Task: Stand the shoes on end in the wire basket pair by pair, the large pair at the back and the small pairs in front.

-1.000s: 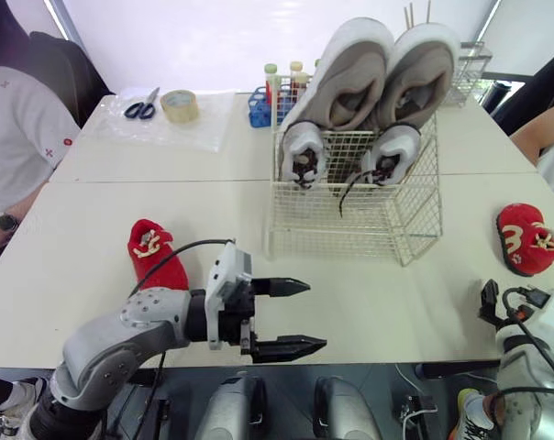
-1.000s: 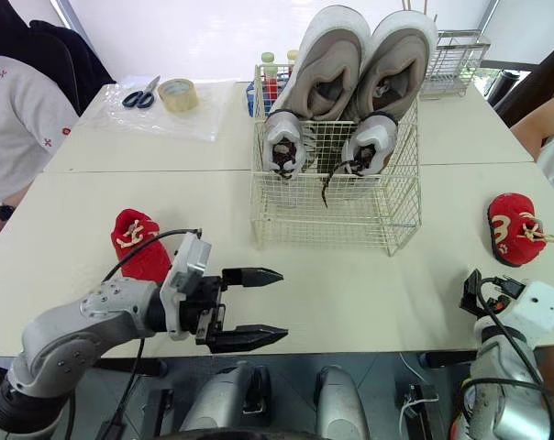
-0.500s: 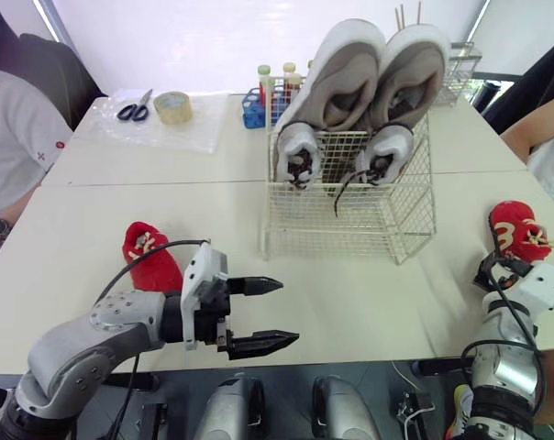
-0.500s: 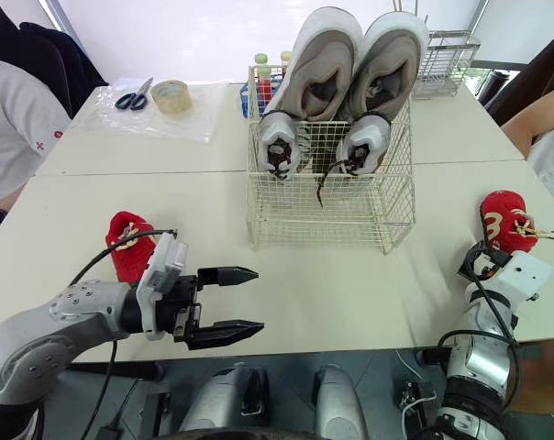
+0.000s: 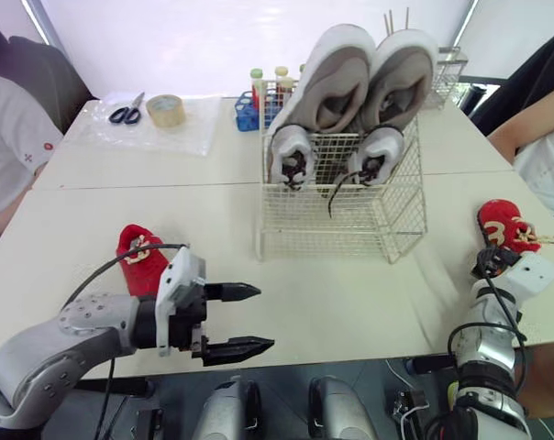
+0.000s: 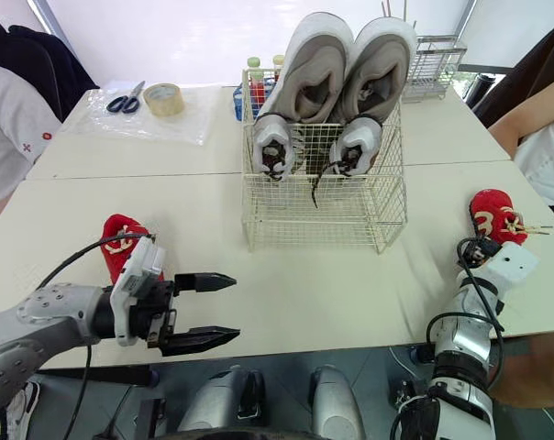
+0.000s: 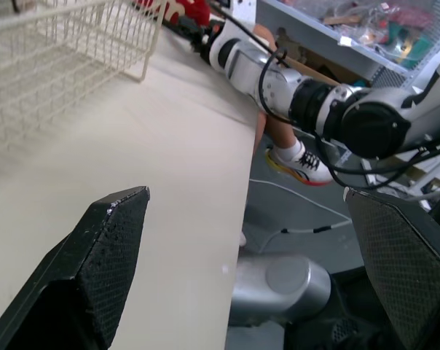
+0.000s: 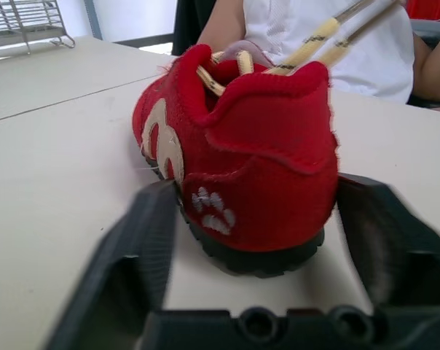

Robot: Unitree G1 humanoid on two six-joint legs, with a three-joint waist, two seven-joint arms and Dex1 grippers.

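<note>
Your right end effector (image 8: 258,188) has reached the red shoe (image 8: 242,146) at the surface's (image 6: 304,247) right edge, spread apart around its heel; the left end effector (image 6: 233,309) gapes near the other red shoe (image 6: 121,246), by the front edge.

Cream table (image 6: 286,275), bright white bkgd (image 6: 194,37)

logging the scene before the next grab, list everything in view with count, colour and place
wire basket: 1, cream, table centre
large sneakers: 2, grey-white, on end at basket's back
small sneakers: 2, white-grey, on end in front of those
red shoes: 2, red, one table left, other table right
scissors: 1, dark handles, far left
tape roll: 1, tan, beside scissors
plastic sheet: 1, clear, under both
bottle rack: 1, blue, behind basket
table: 1, white
people: 2, white shirts, either side
left gripper: 1, black, open, near table edge
right gripper: 1, black, open around right shoe's heel
</note>
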